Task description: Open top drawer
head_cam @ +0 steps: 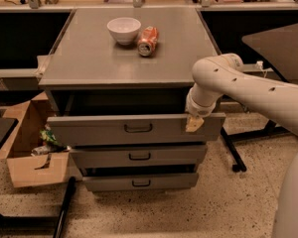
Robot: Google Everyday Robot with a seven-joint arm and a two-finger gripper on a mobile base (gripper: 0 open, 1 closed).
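Note:
The top drawer [104,129] is the widest of three grey drawers under a grey cabinet top. It is pulled out toward me, with a dark gap showing behind its front. Its small dark bar handle [138,128] sits at centre. My gripper [193,124] hangs from the white arm at the drawer's right end, against the upper edge of the drawer front, well right of the handle. The two narrower drawers, middle [139,156] and bottom [140,182], sit below.
A white bowl [123,29] and a tipped orange can [147,40] lie on the cabinet top [89,58]. An open cardboard box [32,148] with trash stands on the floor at left. A dark table [280,43] and its legs are at right.

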